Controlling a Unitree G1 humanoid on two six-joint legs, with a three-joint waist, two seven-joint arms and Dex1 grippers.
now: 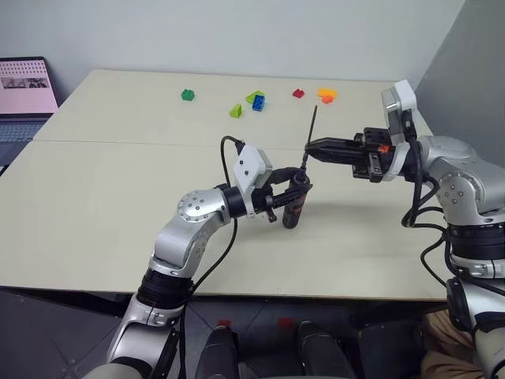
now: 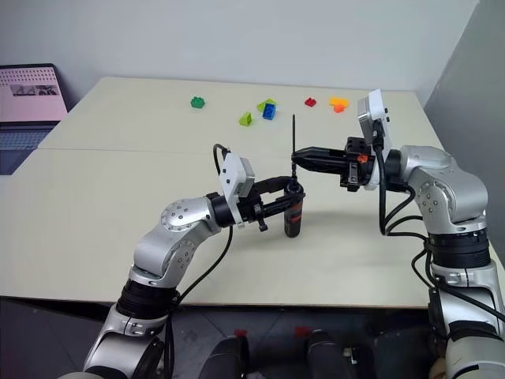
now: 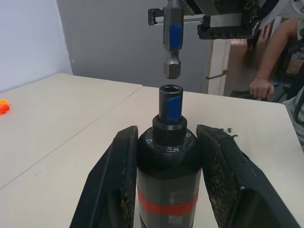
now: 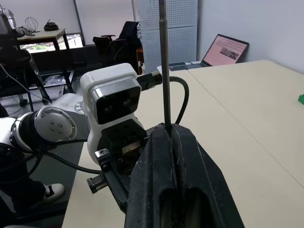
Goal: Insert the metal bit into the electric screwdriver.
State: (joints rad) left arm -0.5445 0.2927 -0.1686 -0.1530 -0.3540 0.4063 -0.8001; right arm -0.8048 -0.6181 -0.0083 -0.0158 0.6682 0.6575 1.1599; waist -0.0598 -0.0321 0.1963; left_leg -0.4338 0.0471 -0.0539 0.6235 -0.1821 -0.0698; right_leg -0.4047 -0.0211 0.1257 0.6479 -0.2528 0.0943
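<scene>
Left wrist view: my left gripper (image 3: 166, 156) clamps the black, red-banded electric screwdriver (image 3: 167, 166) upright; my right gripper (image 1: 309, 148) pinches the thin grey metal bit (image 3: 172, 42) just above its socket. I should lower straight, keeping the hex end centred.

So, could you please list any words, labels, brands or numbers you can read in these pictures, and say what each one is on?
None can be read.
Laptop: its pink screen shows rows of marks, too small and blurred to read.
Electric screwdriver, held in the left claw: red band and blue patch, no lettering.
Metal bit, in the right claw: blue patch, no lettering.
Toy bricks: no print to be seen.
</scene>
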